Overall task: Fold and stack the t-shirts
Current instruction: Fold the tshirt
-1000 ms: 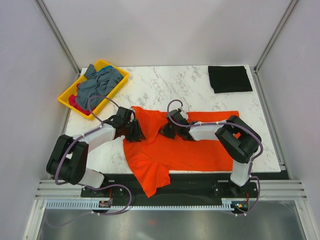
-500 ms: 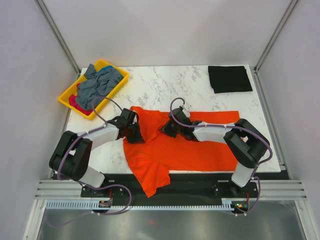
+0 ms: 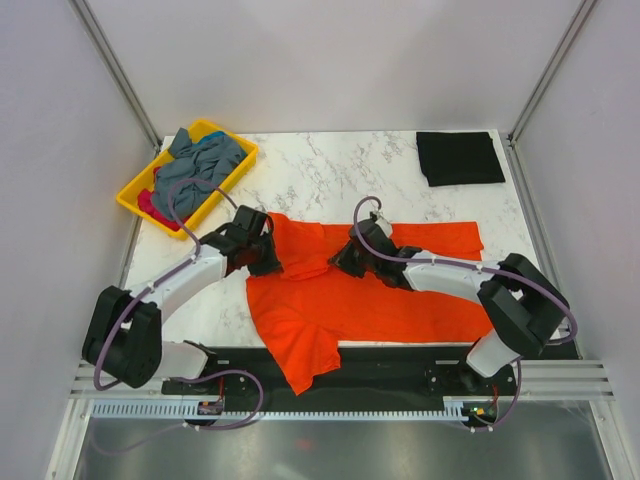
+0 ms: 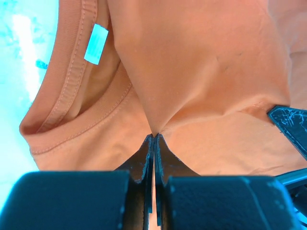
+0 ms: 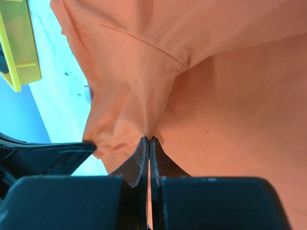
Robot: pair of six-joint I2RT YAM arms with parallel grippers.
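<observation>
The orange t-shirt (image 3: 370, 300) lies spread over the near half of the table (image 3: 330, 165), one sleeve hanging past the table's front edge. Only the left wrist view shows its ribbed collar (image 4: 72, 72) with a pale label (image 4: 96, 44), and the left gripper (image 4: 154, 136) with fingers pressed together on a raised peak of cloth. The right wrist view shows the right gripper (image 5: 148, 139) pinched the same way on a fold below a seam.

Only the overhead view shows the folded black t-shirt (image 3: 459, 157) at the table's far right corner and grey-blue t-shirts (image 3: 195, 165) heaped in the yellow tray (image 3: 207, 126) at its far left corner. From above, the left arm (image 3: 185, 280) and right arm (image 3: 450, 275) stretch low over the table, converging towards its middle.
</observation>
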